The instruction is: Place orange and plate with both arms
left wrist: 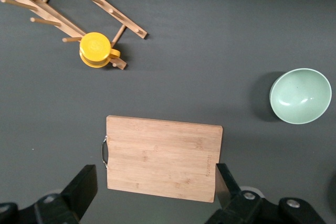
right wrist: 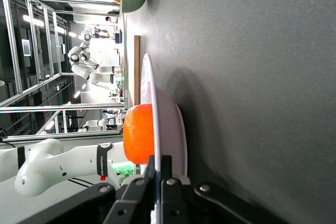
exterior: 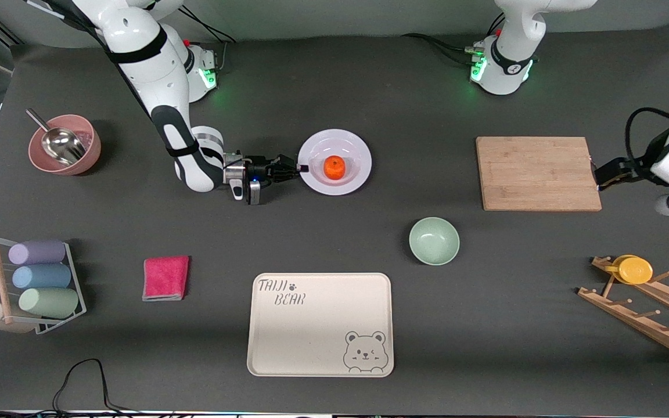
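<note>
The orange (exterior: 334, 167) lies in the middle of the white plate (exterior: 358, 152), which sits mid-table, nearer the robots' bases than the green bowl. My right gripper (exterior: 302, 169) is shut on the plate's rim at the side toward the right arm's end. In the right wrist view the fingers (right wrist: 159, 163) pinch the rim of the plate (right wrist: 173, 124) with the orange (right wrist: 139, 135) just past them. My left gripper (exterior: 603, 176) is open and empty, up over the cutting board's handle end; in the left wrist view it (left wrist: 156, 179) is spread wide above the board.
A wooden cutting board (exterior: 535, 173) lies toward the left arm's end. A pale-green bowl (exterior: 434, 240) and beige bear tray (exterior: 320, 325) lie nearer the camera. There are also a pink cloth (exterior: 165, 277), pink bowl with scoop (exterior: 64, 145), cup rack (exterior: 32, 284) and yellow cup on a wooden rack (exterior: 633, 270).
</note>
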`<action>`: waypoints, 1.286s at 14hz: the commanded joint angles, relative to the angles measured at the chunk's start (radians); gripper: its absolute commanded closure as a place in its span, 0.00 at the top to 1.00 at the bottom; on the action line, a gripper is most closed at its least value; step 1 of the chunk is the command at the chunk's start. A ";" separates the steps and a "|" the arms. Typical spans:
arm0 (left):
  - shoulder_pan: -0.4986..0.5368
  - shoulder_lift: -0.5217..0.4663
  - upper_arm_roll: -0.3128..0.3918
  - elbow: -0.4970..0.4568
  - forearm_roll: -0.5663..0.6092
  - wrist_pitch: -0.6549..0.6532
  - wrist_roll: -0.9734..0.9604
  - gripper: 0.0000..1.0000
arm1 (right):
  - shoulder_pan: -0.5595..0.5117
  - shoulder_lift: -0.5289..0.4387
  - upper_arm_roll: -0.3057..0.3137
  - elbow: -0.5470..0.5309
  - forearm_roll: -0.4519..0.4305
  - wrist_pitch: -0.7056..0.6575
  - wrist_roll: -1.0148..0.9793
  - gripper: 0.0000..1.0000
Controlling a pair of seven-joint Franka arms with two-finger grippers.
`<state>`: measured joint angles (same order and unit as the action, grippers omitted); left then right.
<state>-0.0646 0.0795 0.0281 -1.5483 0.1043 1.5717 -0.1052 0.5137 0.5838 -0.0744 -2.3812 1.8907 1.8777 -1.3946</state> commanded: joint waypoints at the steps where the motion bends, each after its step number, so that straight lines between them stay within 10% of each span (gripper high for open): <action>1: 0.011 -0.004 -0.010 0.016 -0.009 -0.009 0.012 1.00 | 0.006 0.012 0.001 0.022 0.028 -0.005 0.025 0.00; 10: 0.005 0.031 -0.010 0.024 -0.014 -0.004 0.009 1.00 | -0.110 -0.216 -0.002 0.043 -0.108 -0.005 0.332 0.00; 18: 0.014 0.031 -0.010 0.020 -0.017 -0.006 -0.001 1.00 | -0.158 0.152 -0.036 0.661 -0.159 -0.005 0.558 0.00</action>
<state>-0.0555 0.1084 0.0176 -1.5440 0.0973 1.5732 -0.1038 0.3558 0.5949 -0.0930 -1.9317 1.7411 1.8882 -0.9207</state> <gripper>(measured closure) 0.000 0.960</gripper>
